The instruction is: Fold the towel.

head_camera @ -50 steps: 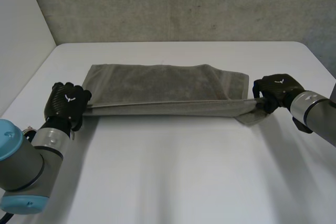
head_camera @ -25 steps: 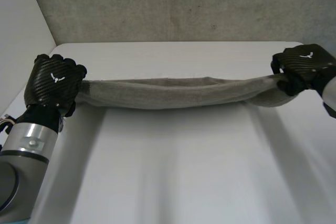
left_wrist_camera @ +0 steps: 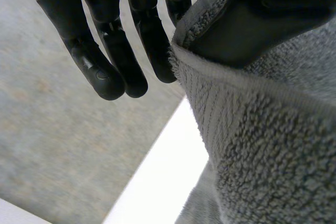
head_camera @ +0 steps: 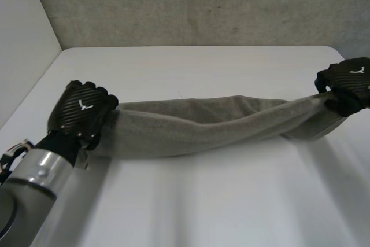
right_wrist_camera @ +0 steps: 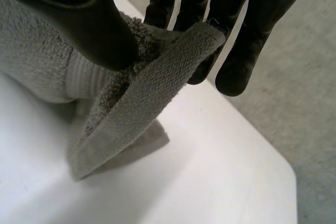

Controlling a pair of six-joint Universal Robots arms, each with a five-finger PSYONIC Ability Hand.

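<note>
The grey towel is lifted and stretched lengthwise between the two hands above the white table. It is bunched into a long, sagging band that runs across the table from one side to the other. The left hand grips one end of the towel. In the left wrist view its thumb presses down on the hemmed edge and pinches the cloth, while the other fingers hang straight just beside the hem, clear of the cloth. The right hand grips the opposite end near the table's far right corner. In the right wrist view its thumb clamps the folded corner of the towel against the fingers, which stand straight behind the cloth. Below this grip a loose fold of towel hangs down, and its lowest edge appears to rest on the table surface. In the head view the right end of the towel is higher than the left end. The underside of the band lies close to the table near the left hand; whether it touches there cannot be confirmed. A concrete wall stands behind the table.
</note>
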